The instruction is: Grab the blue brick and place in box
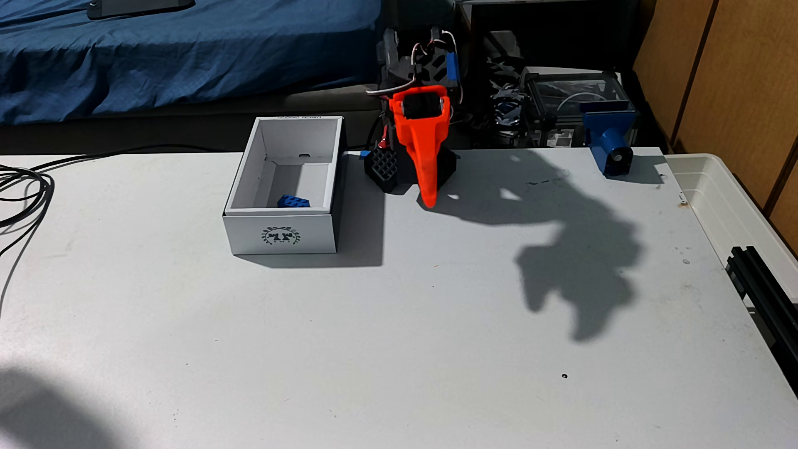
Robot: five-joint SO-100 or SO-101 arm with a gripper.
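Fixed view of the tabletop (432, 324) with the arm folded over its black base (410, 170). The orange fingers (427, 196) point steeply down, their tip well above the tabletop just in front of the base. They read as one closed wedge with no gap visible between them, and nothing is held; from this angle, though, a narrow opening cannot be ruled out.

To the left of the fingers, as this view shows it, stands the white box (280, 233), its emblem side facing the camera. The blue brick (294, 202) lies inside it, on the floor of the box against the near wall, studs up. Brick and fingers are well apart, with the box wall between them.

Judged from this layout, the placing is done and the step in hand is a retreat to rest. To finish it well, the arm should settle without swinging left toward the box, so the wall is not nudged and the brick stays put; the fingers should stay clear of the tabletop as they come down.

To the right of the fingers, at the far edge, sits a larger blue clamp-like part (609, 138). Cables (26, 190) trail off at the far left.
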